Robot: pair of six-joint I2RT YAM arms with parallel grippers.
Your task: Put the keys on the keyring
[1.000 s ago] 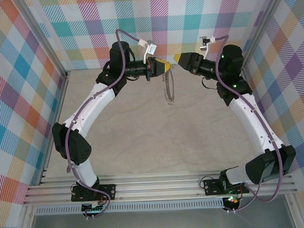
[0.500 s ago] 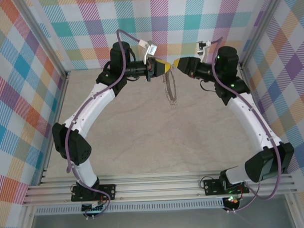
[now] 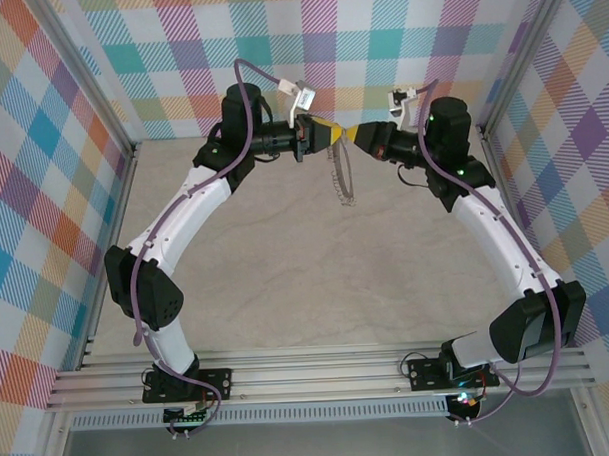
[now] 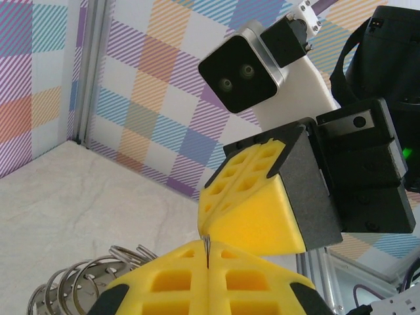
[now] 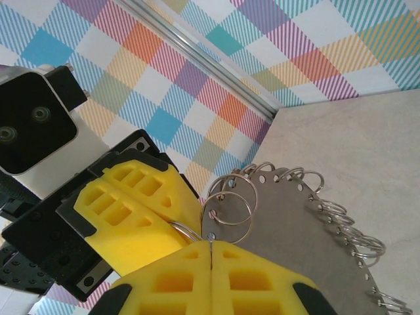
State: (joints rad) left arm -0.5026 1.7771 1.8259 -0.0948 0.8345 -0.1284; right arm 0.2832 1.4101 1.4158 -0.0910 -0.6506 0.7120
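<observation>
Both arms are up at the back of the cell w/ their tips nose to nose. The left gripper [image 4: 207, 252] is clamped shut, and a thin dark metal sliver pokes out of its pad seam, prob a split ring of the keyring [image 5: 308, 223]. The right gripper [image 5: 211, 252] is closed too, pinching the bottom of a small split ring [image 5: 226, 213] that hangs from a hole in the keyring's rim.

The keyring itself reads as a flat grey metal piece w/ holes all along its edge and little rings through them. From above it dangles edge-on just under where the two tips meet, off the table [image 3: 286, 269] and close to the plaid wall [image 3: 378, 45].

IMO the step in hand is a two-handed hold, one side steadying the big piece while the other works a split ring. Tips for doing it well:

- keep the left side firm and pretty much frozen, it's the anchor
- tiny moves only on the right, bc the wire is thin and foam pads [image 5: 157, 197] let it twist or slip out
- the tips are basically touching, so don't push inward. Pulling apart hard could yank the split ring out of the left pinch
- watch the right wrist view, since the top cam is too far to see the wire

No key shows in either pinch.
</observation>
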